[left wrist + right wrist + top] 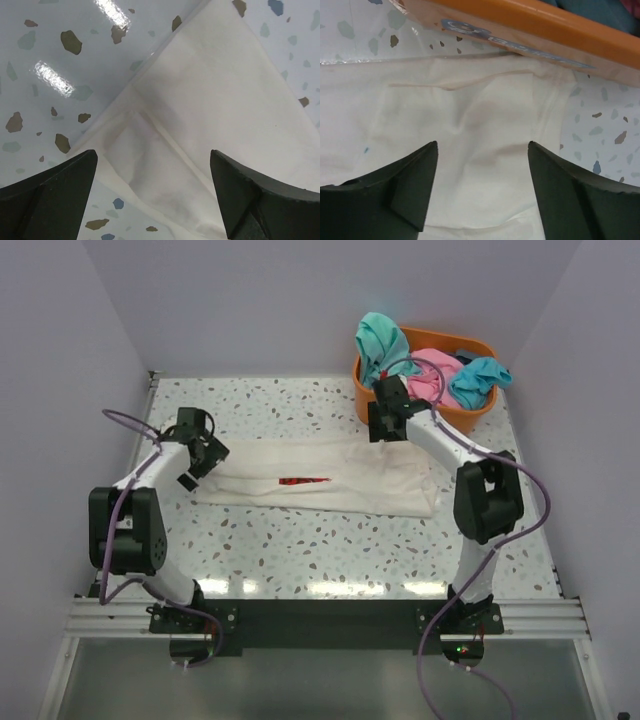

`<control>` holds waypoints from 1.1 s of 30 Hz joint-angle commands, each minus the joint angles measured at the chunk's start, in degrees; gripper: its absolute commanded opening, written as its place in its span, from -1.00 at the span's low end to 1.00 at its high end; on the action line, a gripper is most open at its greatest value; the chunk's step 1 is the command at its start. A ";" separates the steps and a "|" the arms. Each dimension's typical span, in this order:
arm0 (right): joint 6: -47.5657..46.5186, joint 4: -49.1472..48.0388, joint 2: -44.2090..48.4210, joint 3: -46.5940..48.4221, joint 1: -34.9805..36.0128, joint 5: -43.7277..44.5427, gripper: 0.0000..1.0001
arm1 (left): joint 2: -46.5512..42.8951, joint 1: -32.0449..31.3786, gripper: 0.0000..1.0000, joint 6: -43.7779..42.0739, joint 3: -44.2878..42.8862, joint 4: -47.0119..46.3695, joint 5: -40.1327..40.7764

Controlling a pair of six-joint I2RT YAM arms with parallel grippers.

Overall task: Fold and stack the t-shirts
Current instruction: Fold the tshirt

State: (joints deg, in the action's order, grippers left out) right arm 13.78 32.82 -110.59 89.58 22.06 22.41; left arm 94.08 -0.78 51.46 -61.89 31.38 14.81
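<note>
Lying flat mid-table: cream-white t-shirt (320,478), folded to a long band, red print (303,481) showing. Left gripper (203,453) sits over its left end, jaws spread wide, holding nothing. Right gripper (386,422) is at the far right edge, equally wide and empty; cloth contact unclear. Orange basket (477,415) sits just beyond that edge, holding teal t-shirts (378,340) and a pink t-shirt (432,365). Speckled table (300,550) lies open along the near edge.

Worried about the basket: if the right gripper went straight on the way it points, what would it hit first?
Most likely the cream-white t-shirt spread under the open right gripper, not the orange basket, which lies beyond the shirt's edge; depth is unclear.
</note>
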 commanded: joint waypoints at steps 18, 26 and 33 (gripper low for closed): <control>9.16 -6.27 10.41 -20.95 2.19 -8.61 0.97 | 6.11 -5.02 1.00 -5.58 -0.86 -8.26 -9.55; 5.47 -3.99 -5.41 -8.30 10.08 -7.65 0.97 | 5.50 -4.50 1.00 -5.94 7.01 -2.54 0.93; 0.12 -0.74 -20.71 13.82 15.55 -12.91 0.97 | -2.40 -5.72 1.00 -5.76 19.16 -4.83 -8.38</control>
State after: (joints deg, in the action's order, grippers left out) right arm 17.43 30.44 -125.64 96.29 36.03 13.93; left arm 91.13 -5.89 45.54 -49.34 21.30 12.36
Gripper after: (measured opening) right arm 0.985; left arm 0.997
